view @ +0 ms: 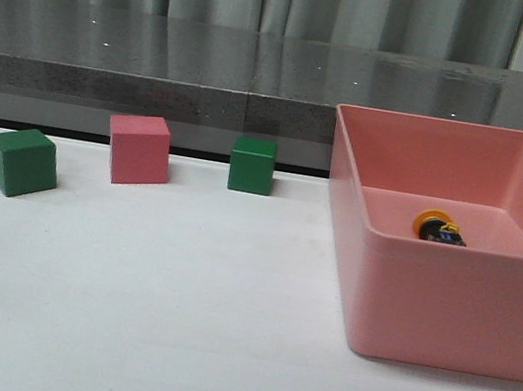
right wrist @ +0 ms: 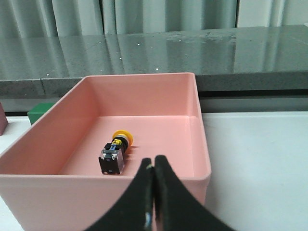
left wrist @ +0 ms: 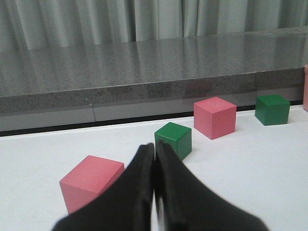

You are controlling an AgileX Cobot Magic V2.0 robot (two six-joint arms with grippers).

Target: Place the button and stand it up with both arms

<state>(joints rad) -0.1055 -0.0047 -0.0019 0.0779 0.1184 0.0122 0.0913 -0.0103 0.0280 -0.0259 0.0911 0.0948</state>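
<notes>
The button (view: 440, 228) lies on its side on the floor of the pink bin (view: 424, 303), yellow cap toward the back. It also shows in the right wrist view (right wrist: 115, 152), base block toward the camera. My right gripper (right wrist: 154, 166) is shut and empty, just outside the bin's near wall (right wrist: 96, 192). My left gripper (left wrist: 154, 147) is shut and empty, above the table near a pink cube (left wrist: 91, 182) and a green cube (left wrist: 173, 138). Neither arm shows in the front view.
A green cube (view: 21, 161), a pink cube (view: 139, 149) and a second green cube (view: 252, 164) stand at the back left of the white table. A grey ledge (view: 163, 64) runs behind. In the left wrist view a second pink cube (left wrist: 215, 117) and green cube (left wrist: 272, 109) stand farther off.
</notes>
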